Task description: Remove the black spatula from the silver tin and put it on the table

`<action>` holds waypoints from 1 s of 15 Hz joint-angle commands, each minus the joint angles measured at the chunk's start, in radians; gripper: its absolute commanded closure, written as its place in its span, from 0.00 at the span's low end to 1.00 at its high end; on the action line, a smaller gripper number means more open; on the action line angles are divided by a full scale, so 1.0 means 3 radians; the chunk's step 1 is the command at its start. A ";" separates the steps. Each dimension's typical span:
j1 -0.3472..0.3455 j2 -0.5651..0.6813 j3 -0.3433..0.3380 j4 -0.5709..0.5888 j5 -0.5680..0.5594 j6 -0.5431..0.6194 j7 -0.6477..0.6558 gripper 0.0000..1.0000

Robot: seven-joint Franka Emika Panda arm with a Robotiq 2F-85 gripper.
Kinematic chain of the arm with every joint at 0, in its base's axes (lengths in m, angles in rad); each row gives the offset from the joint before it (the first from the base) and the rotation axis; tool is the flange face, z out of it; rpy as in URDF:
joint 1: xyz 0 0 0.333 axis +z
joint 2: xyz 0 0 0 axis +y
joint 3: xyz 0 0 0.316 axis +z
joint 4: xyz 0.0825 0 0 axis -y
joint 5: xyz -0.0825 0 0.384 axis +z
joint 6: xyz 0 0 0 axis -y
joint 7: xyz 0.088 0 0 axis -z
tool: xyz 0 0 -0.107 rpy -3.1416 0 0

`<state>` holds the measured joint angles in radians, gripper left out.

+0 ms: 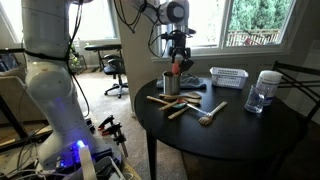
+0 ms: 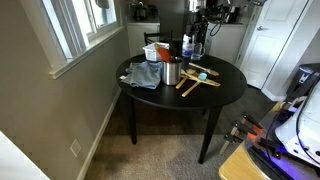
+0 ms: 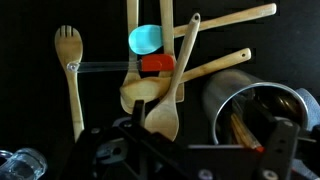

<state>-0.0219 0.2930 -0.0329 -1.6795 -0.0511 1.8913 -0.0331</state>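
Observation:
The silver tin (image 1: pixel 171 84) stands on the round black table (image 1: pixel 235 130), near its far-left side, and shows in both exterior views (image 2: pixel 172 72). An orange-tipped utensil (image 1: pixel 176 68) sticks up out of it. In the wrist view the tin's (image 3: pixel 255 115) inside is dark, with a pale handle leaning in it. I cannot make out the black spatula against that dark. My gripper (image 1: pixel 179 52) hangs well above the table, to one side of the tin, also seen in an exterior view (image 2: pixel 190 48). In the wrist view its fingers (image 3: pixel 205 150) are spread wide and empty, the tin's rim off to one side.
Several wooden spoons (image 1: pixel 186 104) and a fork (image 3: pixel 70 70) lie beside the tin, with a blue-headed utensil (image 3: pixel 145 40). A white slotted basket (image 1: pixel 228 77) and a glass jar (image 1: pixel 265 92) stand at the far side. A blue cloth (image 2: pixel 145 75) lies near the tin.

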 commanded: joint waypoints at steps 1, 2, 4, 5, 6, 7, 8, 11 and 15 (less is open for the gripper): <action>-0.0008 0.0001 0.0010 0.0007 -0.0004 -0.0008 0.0004 0.00; -0.0010 0.0002 0.0008 0.0007 -0.0004 -0.0008 0.0004 0.00; -0.0014 0.0005 0.0002 0.0007 -0.0004 -0.0008 0.0004 0.00; -0.0014 0.0005 0.0002 0.0007 -0.0004 -0.0008 0.0004 0.00; -0.0014 0.0006 0.0002 0.0007 -0.0004 -0.0008 0.0004 0.00; -0.0014 0.0006 0.0002 0.0007 -0.0004 -0.0008 0.0004 0.00; -0.0014 0.0006 0.0002 0.0007 -0.0004 -0.0008 0.0004 0.00; 0.0128 0.0186 0.0034 0.0186 -0.0243 -0.0111 0.0141 0.00; 0.0394 0.0683 -0.0003 0.0782 -0.0456 -0.0508 0.0980 0.00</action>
<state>0.0459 0.3789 -0.0256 -1.5955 -0.1475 1.8291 0.0903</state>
